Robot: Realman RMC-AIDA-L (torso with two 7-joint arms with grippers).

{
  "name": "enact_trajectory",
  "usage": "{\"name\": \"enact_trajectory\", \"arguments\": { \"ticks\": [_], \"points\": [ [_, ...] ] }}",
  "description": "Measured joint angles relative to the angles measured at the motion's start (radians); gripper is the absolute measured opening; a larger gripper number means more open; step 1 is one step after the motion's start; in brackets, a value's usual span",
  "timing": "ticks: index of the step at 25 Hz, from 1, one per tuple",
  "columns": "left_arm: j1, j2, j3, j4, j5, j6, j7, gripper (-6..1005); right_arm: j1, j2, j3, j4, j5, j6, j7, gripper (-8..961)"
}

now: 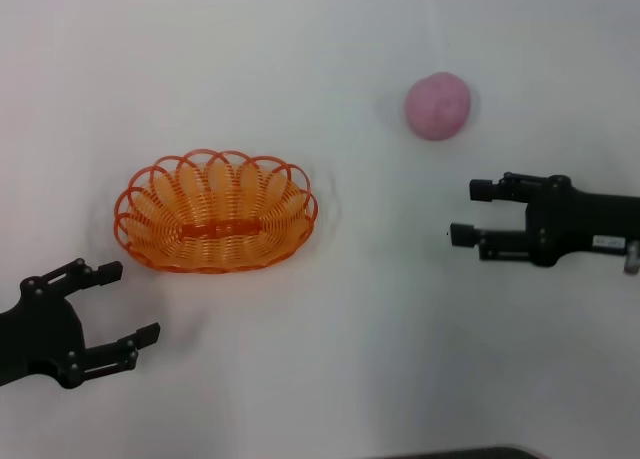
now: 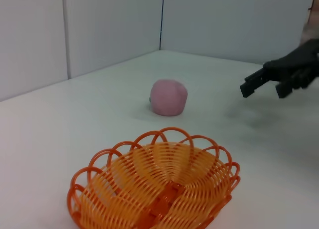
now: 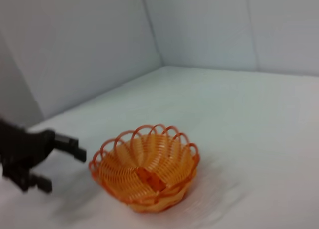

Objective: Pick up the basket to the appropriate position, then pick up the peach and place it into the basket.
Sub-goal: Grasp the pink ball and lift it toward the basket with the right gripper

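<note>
Head view: the oval orange looped-rib plastic basket [image 1: 215, 212] sits left of the white table's [image 1: 340, 359] centre, the round pink peach [image 1: 437, 105] toward the far right. The left gripper [image 1: 128, 301], jaws apart, should close on the near rim

Left wrist view: the basket lies empty

Right wrist view: the left gripper, jaws apart, waits near the left edge

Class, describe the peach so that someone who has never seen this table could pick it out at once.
Start at the white table and find the orange basket on the robot's left half. Look across to the far right part, beyond the open right gripper: the peach lies there alone on the bare surface. It is the only round, smooth, pink thing, and smaller than the basket.
</note>
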Motion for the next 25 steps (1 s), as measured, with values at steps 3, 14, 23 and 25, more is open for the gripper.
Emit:
{"name": "enact_trajectory", "arguments": {
  "ticks": [3,14,23,25],
  "points": [
    [0.000,0.000,0.000,0.000,0.000,0.006,0.000,849,0.013,-0.007,-0.008,-0.056,-0.010,-0.014,0.175,821],
    [0.006,0.000,0.004,0.000,0.000,-0.003,0.023,850,0.140,-0.024,-0.004,-0.246,-0.212,-0.040,0.731,823],
    [0.008,0.000,0.001,0.003,0.018,-0.002,0.024,850,0.231,-0.020,-0.010,-0.388,-0.370,-0.048,0.994,823],
    [0.008,0.000,0.001,0.003,0.021,-0.002,0.024,850,0.254,-0.020,-0.010,-0.396,-0.397,-0.047,1.036,824]
  ]
}}
